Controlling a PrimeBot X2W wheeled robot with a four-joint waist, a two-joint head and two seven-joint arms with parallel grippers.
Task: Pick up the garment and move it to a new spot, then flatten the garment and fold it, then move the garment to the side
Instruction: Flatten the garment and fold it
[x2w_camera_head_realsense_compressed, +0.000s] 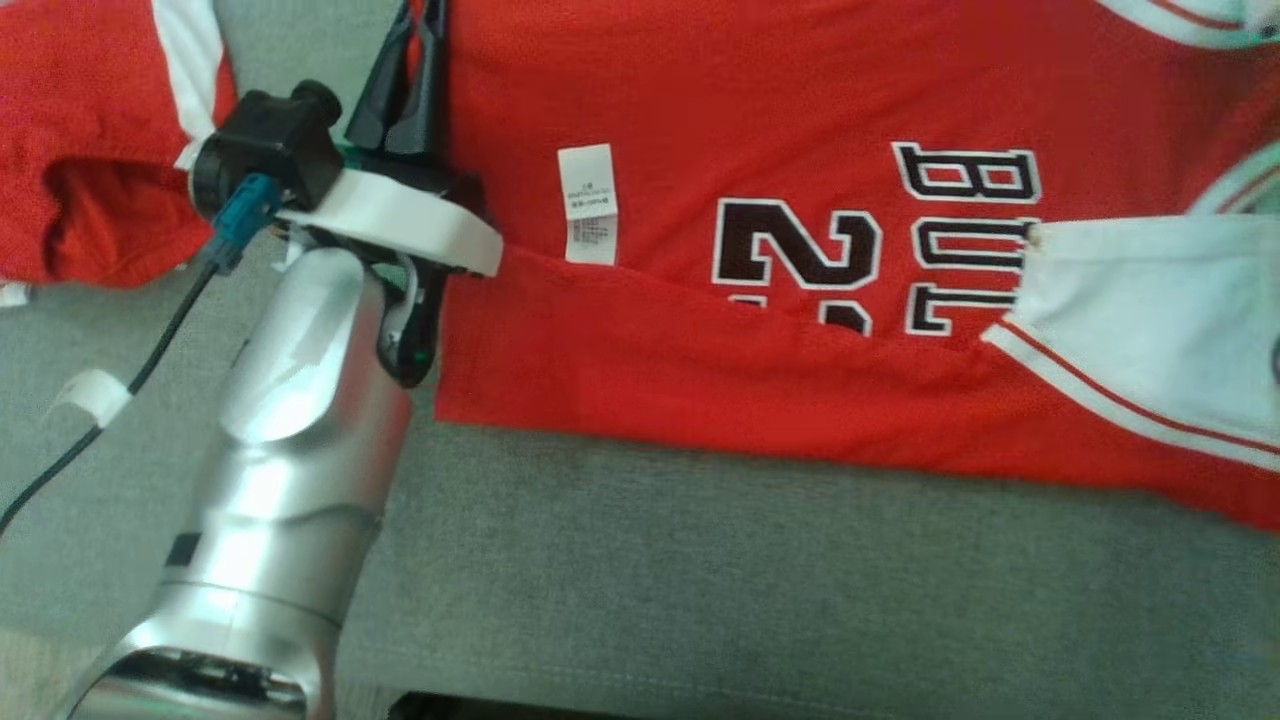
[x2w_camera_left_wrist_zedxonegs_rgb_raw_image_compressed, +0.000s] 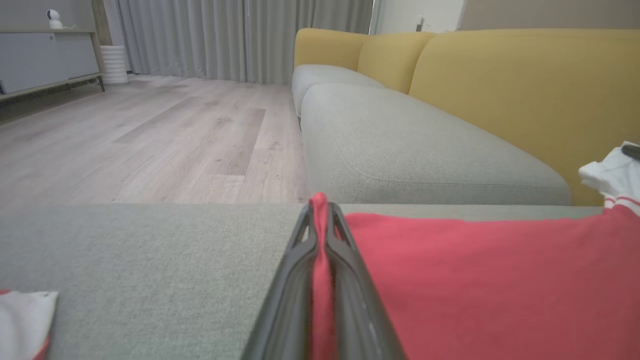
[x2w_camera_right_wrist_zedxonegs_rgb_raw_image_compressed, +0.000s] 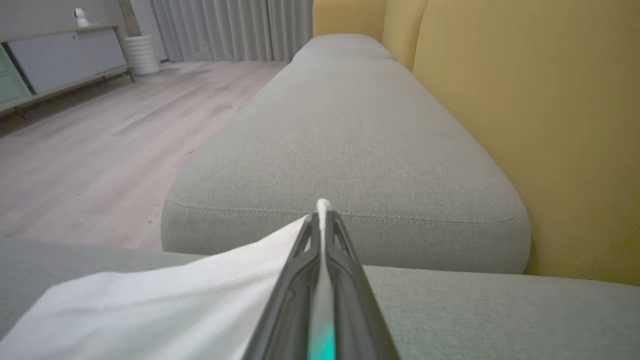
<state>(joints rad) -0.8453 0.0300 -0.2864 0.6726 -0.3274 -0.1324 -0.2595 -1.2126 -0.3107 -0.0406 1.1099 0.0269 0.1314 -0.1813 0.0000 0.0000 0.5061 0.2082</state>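
- Dark fingers of the left gripper (x2w_camera_left_wrist_zedxonegs_rgb_raw_image_compressed: 320, 212) are closed flat together, with a thin ridge of red cloth pinched between them up to the tips
- Likewise the right gripper (x2w_camera_right_wrist_zedxonegs_rgb_raw_image_compressed: 322, 217) is closed; a strip of white cloth runs between its fingers, and a little of it shows above the tips
- Both pinches belong to the red mesh basketball jersey with white trim and black lettering (x2w_camera_head_realsense_compressed: 760, 120); it lies spread on the grey fabric seat cushion of the sofa (x2w_camera_head_realsense_compressed: 750, 580), its lower part folded up over the digits, and the white care label (x2w_camera_head_realsense_compressed: 587, 205) shows near the left gripper (x2w_camera_head_realsense_compressed: 412, 60)
- Risk, as I judge it: each grip takes only a narrow edge of thin cloth, so a fast or uneven pull of the two arms may let one corner slip out, or may twist the jersey instead of flattening it
- Second risk: the black cable (x2w_camera_head_realsense_compressed: 150, 350) hangs just beside loose red cloth and may catch it
- Left arm's pose: the silver forearm (x2w_camera_head_realsense_compressed: 290, 440) rises from the lower left and leans right; the wrist is at the jersey's left edge, low over the cushion, fingers pointing up the head view
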